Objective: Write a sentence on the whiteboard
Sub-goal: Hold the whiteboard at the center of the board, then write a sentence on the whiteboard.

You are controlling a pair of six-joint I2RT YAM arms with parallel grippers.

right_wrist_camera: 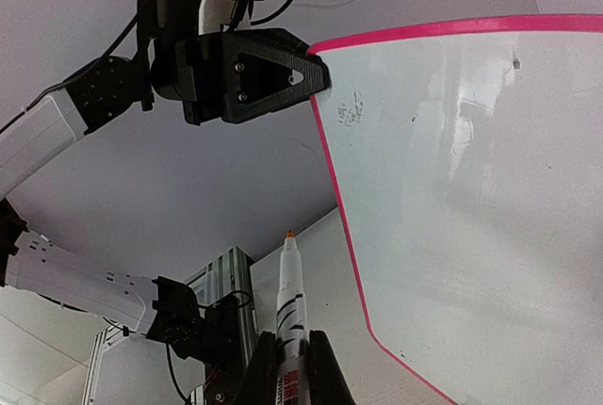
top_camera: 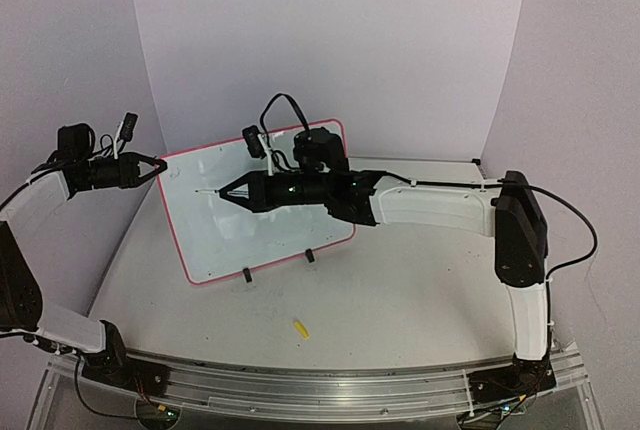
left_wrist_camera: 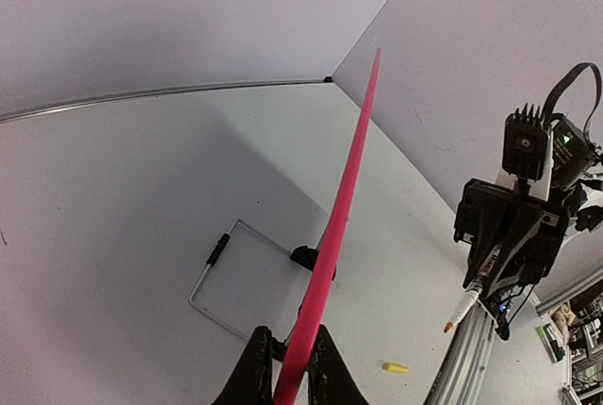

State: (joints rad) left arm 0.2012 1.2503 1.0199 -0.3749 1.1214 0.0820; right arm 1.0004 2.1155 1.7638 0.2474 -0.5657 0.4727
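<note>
Whiteboard (top_camera: 270, 235): large glossy white rectangular board with a thin pink-red border, standing tilted on two black clip feet (top_camera: 246, 275) at the back left of the grey table (top_camera: 400, 290).
Left gripper (left_wrist_camera: 292, 377): narrow, pinching the board's upper left edge.
Right gripper (right_wrist_camera: 290, 372): clamped on a white orange-tipped marker (right_wrist_camera: 290, 297), aimed at the board's face; contact unclear.
Yellow cap (top_camera: 300, 328): lying on the table, near the front.

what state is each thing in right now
glossy white whiteboard with pink-red border: standing tilted, nearly blank
white marker with orange tip: uncapped, tip off the board
small yellow cap: lying loose, off the marker
left gripper: shut on whiteboard edge
right gripper: shut on marker
</note>
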